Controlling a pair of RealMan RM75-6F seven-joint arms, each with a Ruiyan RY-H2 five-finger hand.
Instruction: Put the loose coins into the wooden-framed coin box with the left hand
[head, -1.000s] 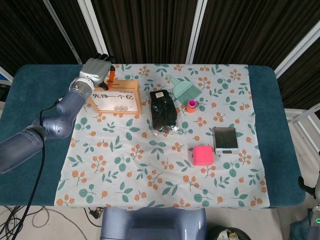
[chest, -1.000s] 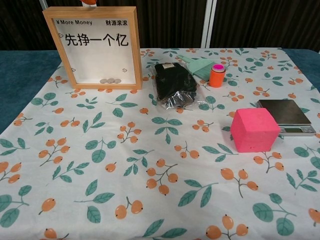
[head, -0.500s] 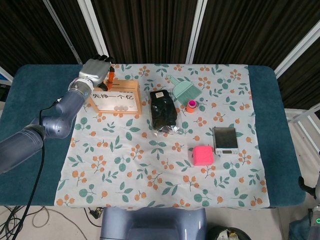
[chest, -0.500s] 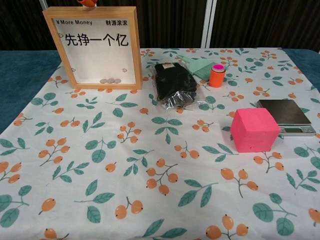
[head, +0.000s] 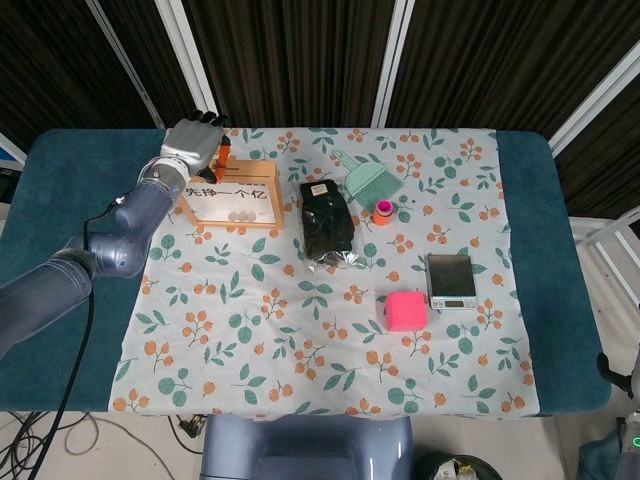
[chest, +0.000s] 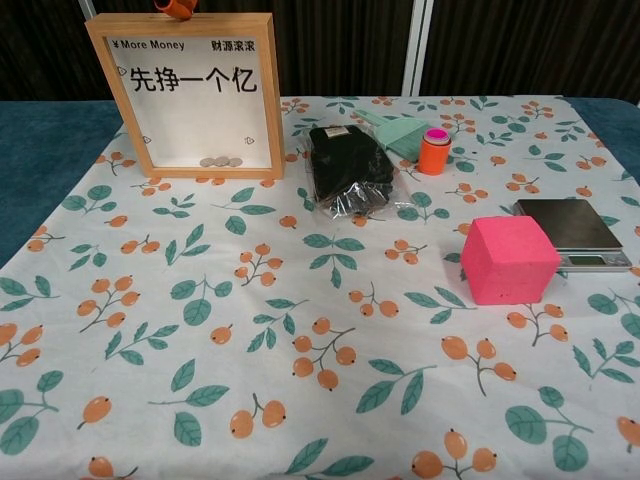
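The left hand (head: 194, 141) hovers behind the coin box (head: 231, 194), fingers curled just above its top edge; any pinched coin cannot be seen. Coins (chest: 221, 161) lie below, inside. Judged step: insertion, requiring slot alignment.

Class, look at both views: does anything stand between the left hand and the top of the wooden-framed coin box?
An orange container in the left hand does. The left hand is right at the top edge of the coin box; the black bag lies apart, to its right.

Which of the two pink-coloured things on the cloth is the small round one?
The small orange pot with a pink lid, beside the green brush. The other, the pink cube near the scale, is bigger and square.
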